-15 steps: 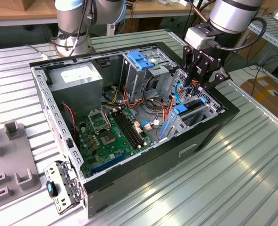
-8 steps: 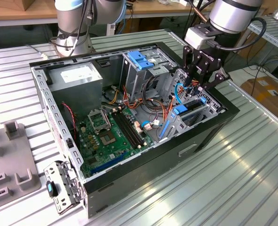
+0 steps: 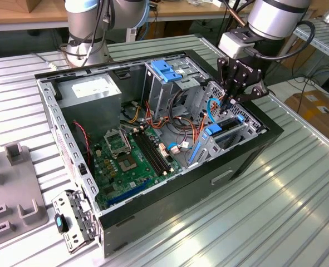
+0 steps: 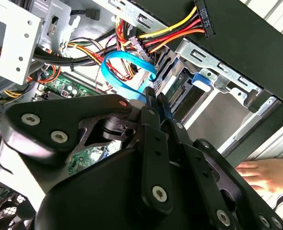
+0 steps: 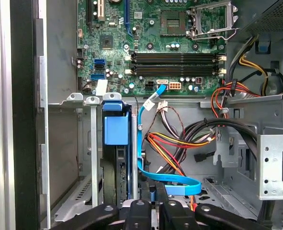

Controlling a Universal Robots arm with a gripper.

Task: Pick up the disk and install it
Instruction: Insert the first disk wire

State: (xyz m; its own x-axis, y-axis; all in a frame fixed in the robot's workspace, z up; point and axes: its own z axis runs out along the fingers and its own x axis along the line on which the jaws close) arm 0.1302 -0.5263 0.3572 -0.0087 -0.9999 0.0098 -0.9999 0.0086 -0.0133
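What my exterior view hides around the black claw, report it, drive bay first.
Observer: In the first wrist view, a light-blue plastic carrier handle stands upright in a slot of the grey metal drive bay.
Operator: Now trace the cable.
Observer: The flat light-blue ribbon cable plugs in at the edge of the green motherboard, runs down and loops just ahead of the black claw.
Operator: Check outside the case.
Observer: In the second wrist view, a person's hand shows beyond the black computer case.
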